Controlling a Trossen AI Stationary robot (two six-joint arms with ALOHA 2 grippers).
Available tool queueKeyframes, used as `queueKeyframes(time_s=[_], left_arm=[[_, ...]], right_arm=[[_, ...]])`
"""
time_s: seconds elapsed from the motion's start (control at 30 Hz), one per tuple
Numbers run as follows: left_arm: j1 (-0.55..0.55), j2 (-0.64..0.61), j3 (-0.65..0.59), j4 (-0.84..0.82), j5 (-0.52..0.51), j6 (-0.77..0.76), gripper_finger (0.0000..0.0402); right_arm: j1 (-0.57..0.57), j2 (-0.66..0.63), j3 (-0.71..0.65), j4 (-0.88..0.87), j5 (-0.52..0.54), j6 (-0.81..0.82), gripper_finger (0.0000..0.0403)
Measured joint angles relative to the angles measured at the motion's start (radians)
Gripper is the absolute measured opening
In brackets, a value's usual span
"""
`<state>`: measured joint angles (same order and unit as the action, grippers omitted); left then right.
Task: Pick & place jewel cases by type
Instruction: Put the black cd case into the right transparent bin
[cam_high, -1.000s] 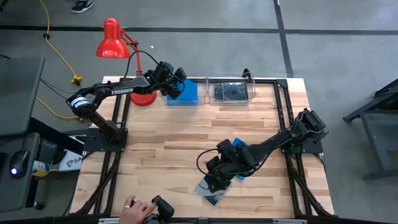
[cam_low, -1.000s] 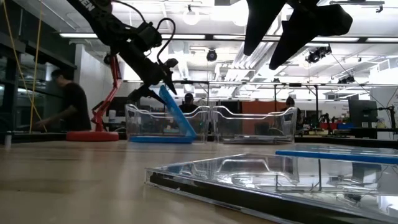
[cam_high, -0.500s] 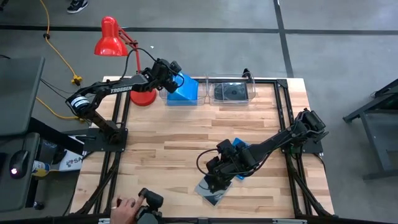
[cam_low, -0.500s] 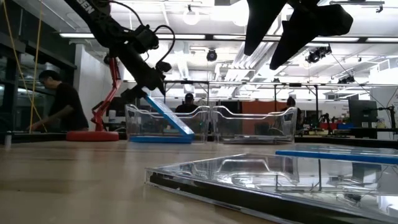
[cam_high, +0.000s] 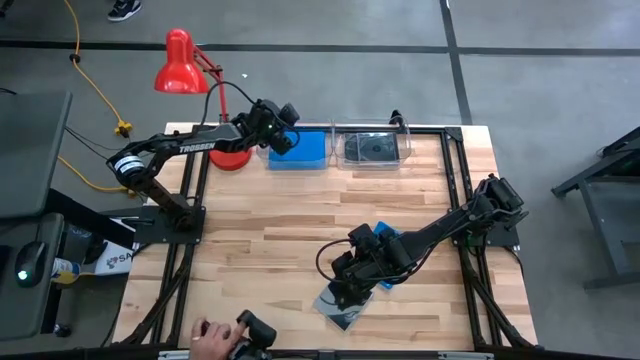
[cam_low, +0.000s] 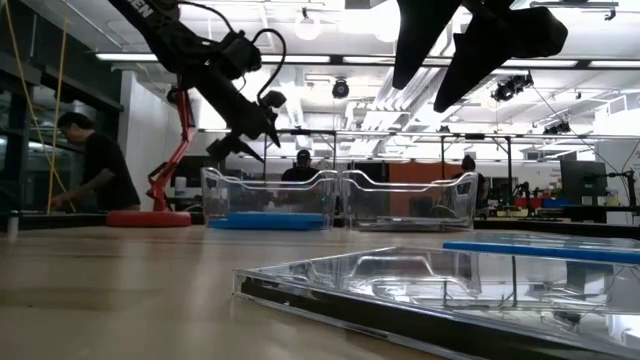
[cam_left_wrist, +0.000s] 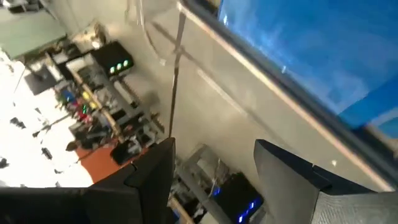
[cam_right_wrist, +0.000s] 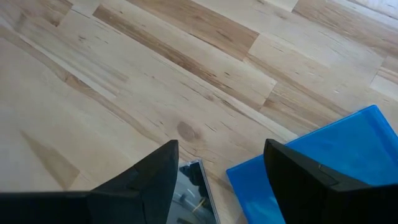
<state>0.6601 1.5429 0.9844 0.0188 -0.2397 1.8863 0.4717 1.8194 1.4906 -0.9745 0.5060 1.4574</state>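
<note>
A bright blue jewel case (cam_high: 308, 152) lies flat in the left clear bin (cam_low: 215, 195) at the table's far edge. My left gripper (cam_high: 284, 138) hovers open just above that bin, and the case (cam_left_wrist: 311, 43) shows beyond its fingers. The right bin (cam_high: 372, 132) holds a dark jewel case (cam_high: 372, 150). Near the table's front, my right gripper (cam_high: 345, 285) hangs open. Below it a smoky clear jewel case (cam_high: 340, 305) and another blue jewel case (cam_right_wrist: 323, 162) lie flat on the table.
A red desk lamp (cam_high: 185, 65) stands at the far left beside the left bin. A person's hand (cam_high: 212, 335) holds a dark object at the table's near edge. People stand in the room beyond the table (cam_low: 95, 165). Bare wood lies between the bins and the front cases.
The blue jewel case that leaned tilted against the left bin's wall has tipped down and now lies flat in the bin. My left gripper has stayed open and turned a little above the bin. My right arm has kept still.
</note>
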Motion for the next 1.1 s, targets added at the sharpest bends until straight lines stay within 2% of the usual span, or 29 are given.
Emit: queueKeyframes(time_s=[0.2, 0.57, 0.83, 0.97, 1.1], left_arm=[[0.000, 0.000, 0.000, 0.083, -0.079, -0.002, 0.0214], [-0.104, 0.000, 0.001, 0.256, -0.091, -0.016, 0.0214], [-0.188, 0.000, 0.091, 0.287, -0.236, -0.165, 0.0214], [-0.236, 0.000, 0.144, 0.287, -0.325, -0.190, 0.0214], [-0.297, 0.000, 0.195, 0.285, -0.364, -0.190, 0.0214]], right_arm=[[0.000, 0.000, 0.000, 0.000, 0.000, 0.000, 0.0220], [0.000, 0.000, 0.000, 0.000, 0.000, -0.034, 0.0220], [0.000, 0.000, 0.000, 0.000, -0.020, -0.043, 0.0220], [0.008, 0.000, 0.000, -0.006, -0.026, -0.045, 0.0220], [0.027, 0.000, 0.000, -0.032, -0.020, -0.045, 0.0220]])
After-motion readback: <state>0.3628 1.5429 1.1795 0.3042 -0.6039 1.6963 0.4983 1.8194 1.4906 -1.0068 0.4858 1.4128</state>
